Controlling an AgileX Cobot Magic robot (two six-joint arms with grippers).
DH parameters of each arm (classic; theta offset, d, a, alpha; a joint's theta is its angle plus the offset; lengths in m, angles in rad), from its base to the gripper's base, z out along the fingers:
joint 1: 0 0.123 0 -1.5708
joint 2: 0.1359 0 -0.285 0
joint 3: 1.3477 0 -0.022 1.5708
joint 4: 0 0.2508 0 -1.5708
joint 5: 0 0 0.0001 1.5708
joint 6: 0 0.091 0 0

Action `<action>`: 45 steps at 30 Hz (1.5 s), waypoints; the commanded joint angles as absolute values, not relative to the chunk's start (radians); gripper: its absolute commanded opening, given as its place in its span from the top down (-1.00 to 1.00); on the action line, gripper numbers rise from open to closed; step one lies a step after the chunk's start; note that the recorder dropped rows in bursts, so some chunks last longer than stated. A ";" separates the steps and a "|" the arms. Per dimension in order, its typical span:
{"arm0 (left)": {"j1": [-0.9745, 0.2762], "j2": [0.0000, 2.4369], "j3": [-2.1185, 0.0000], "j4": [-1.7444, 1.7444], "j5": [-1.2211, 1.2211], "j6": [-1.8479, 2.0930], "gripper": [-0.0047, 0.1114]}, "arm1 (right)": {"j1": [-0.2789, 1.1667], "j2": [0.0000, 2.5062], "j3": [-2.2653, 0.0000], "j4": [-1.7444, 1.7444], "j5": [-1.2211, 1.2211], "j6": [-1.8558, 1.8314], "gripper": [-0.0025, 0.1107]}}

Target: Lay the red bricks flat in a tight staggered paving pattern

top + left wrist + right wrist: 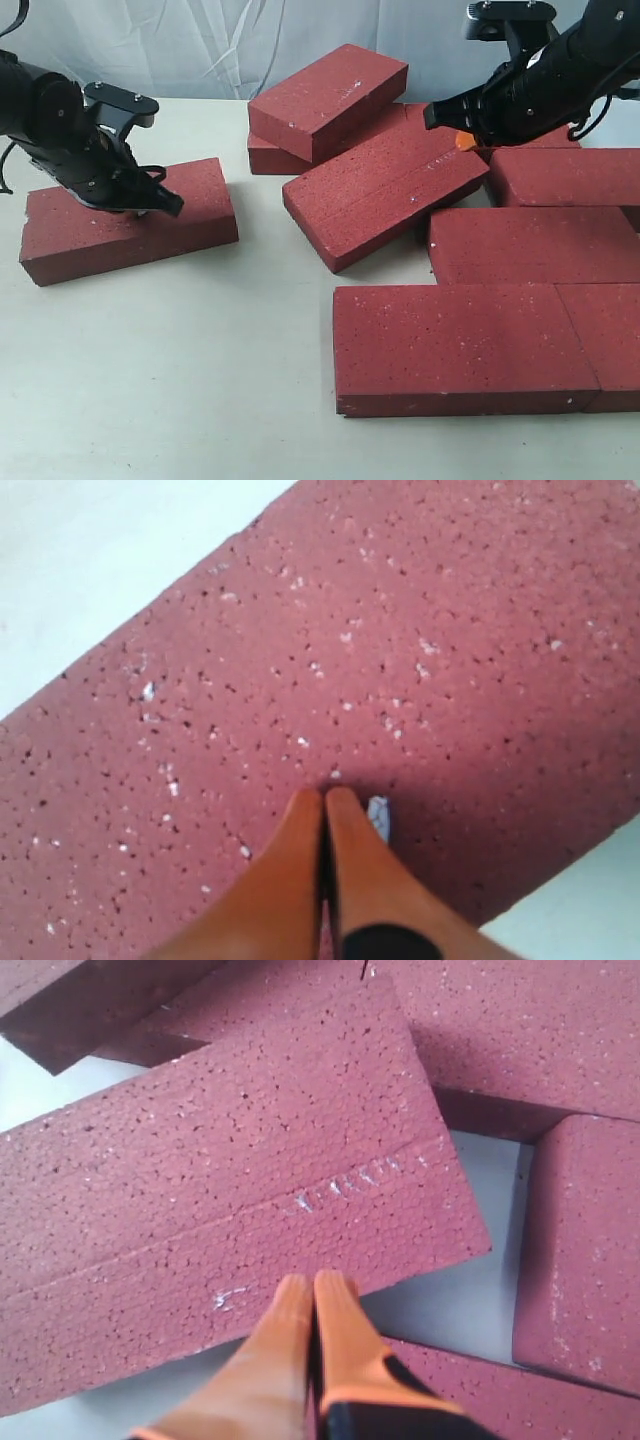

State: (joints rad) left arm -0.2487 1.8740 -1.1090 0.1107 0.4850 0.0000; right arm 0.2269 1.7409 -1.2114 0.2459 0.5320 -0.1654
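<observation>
One red brick [125, 222] lies flat and alone at the left. My left gripper [170, 203] is shut, with its orange tips [326, 798] resting on that brick's grainy top [380, 660]. A tilted brick [385, 190] lies in the middle, and behind it another brick [328, 98] is stacked on a lower one. My right gripper [462, 139] is shut, its fingertips [315, 1285] at the tilted brick's [230, 1200] edge. Laid bricks [455, 345] form rows at the right.
White tabletop [200, 360] spreads across the front left. A light cloth backdrop [200, 45] hangs behind. The laid rows [540, 245] run off the right edge. A narrow gap of table [450, 1305] shows between the tilted brick and its neighbours.
</observation>
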 commanded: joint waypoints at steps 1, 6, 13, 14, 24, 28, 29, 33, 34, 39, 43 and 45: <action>-0.243 1.827 -1.135 0.072 0.554 -0.008 0.92 | 0.222 1.739 -1.210 0.191 0.479 -0.171 0.97; -0.292 1.744 -1.151 -0.127 0.597 0.190 0.92 | 0.222 1.751 -1.215 0.185 0.430 -0.171 0.97; -0.451 1.749 -1.161 -0.380 0.516 0.402 0.92 | 0.215 1.826 -1.275 0.181 0.439 -0.159 0.97; -0.468 1.755 -1.161 -0.383 0.497 0.402 0.92 | 0.209 1.831 -1.282 0.181 0.439 -0.154 0.97; -0.619 1.910 -1.252 -0.547 0.394 0.460 0.92 | 0.132 1.876 -1.293 0.185 0.398 -0.112 0.97; -0.643 1.976 -1.336 -0.680 0.431 0.566 0.92 | 0.128 1.911 -1.293 0.186 0.356 -0.112 0.97; -0.648 1.991 -1.357 -0.704 0.445 0.590 0.92 | 0.128 1.920 -1.293 0.188 0.344 -0.112 0.97; -0.661 2.043 -1.415 -0.729 0.478 0.609 0.92 | 0.128 1.942 -1.293 0.188 0.304 -0.112 0.97; -0.663 2.057 -1.425 -0.729 0.488 0.609 0.92 | 0.128 1.944 -1.293 0.188 0.303 -0.112 0.97; -0.669 2.089 -1.453 -0.723 0.590 0.623 0.92 | 0.128 1.969 -1.310 0.188 0.301 -0.112 0.97; -0.671 2.089 -1.453 -0.677 0.603 0.632 0.92 | 0.128 1.995 -1.323 0.192 0.308 -0.112 0.97; -0.671 2.089 -1.453 -0.629 0.605 0.625 0.92 | 0.128 2.003 -1.323 0.190 0.324 -0.112 0.97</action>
